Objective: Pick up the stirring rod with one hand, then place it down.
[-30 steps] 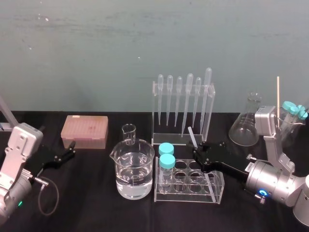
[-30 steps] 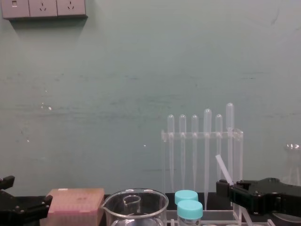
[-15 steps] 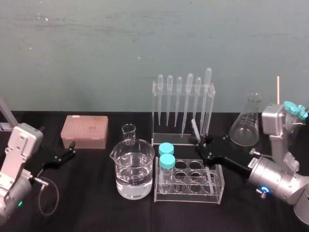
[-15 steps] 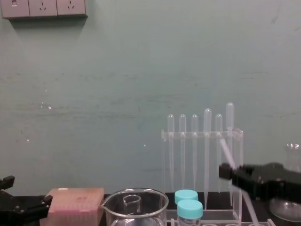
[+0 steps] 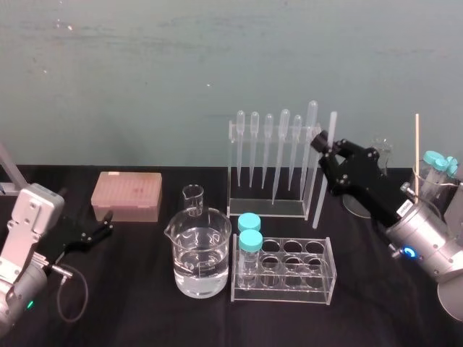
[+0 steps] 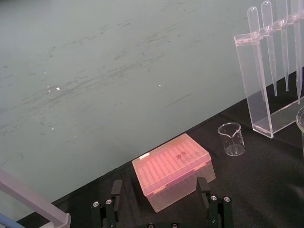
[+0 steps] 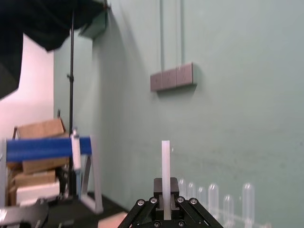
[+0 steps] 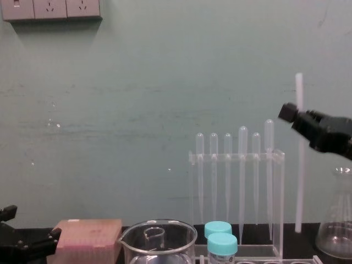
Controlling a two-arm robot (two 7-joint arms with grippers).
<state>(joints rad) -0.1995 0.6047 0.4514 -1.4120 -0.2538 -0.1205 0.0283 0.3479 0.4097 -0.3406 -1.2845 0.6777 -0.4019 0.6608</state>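
The stirring rod (image 5: 324, 168) is a long translucent-white stick, held nearly upright in the air just right of the pipette rack (image 5: 275, 168). My right gripper (image 5: 323, 147) is shut on it near its upper part. In the chest view the stirring rod (image 8: 298, 165) hangs just above the table, its lower end level with the rack's base, with the right gripper (image 8: 294, 115) high at the right. In the right wrist view the stirring rod (image 7: 165, 171) sticks out past the right gripper (image 7: 165, 209). My left gripper (image 5: 101, 230) rests open at the far left, near the pink tip box (image 5: 126, 195).
A beaker of water (image 5: 202, 254) and a small beaker (image 5: 192, 199) stand left of centre. In front of the pipette rack is a clear tube rack (image 5: 289, 275) holding two teal-capped tubes (image 5: 249, 242). A conical flask (image 8: 335, 231) and a thin wooden stick (image 5: 417, 152) are at the right.
My right gripper has risen from just above the tube rack up and back to the right with the stirring rod, which has swung from slanted to nearly upright. The left arm has stayed still.
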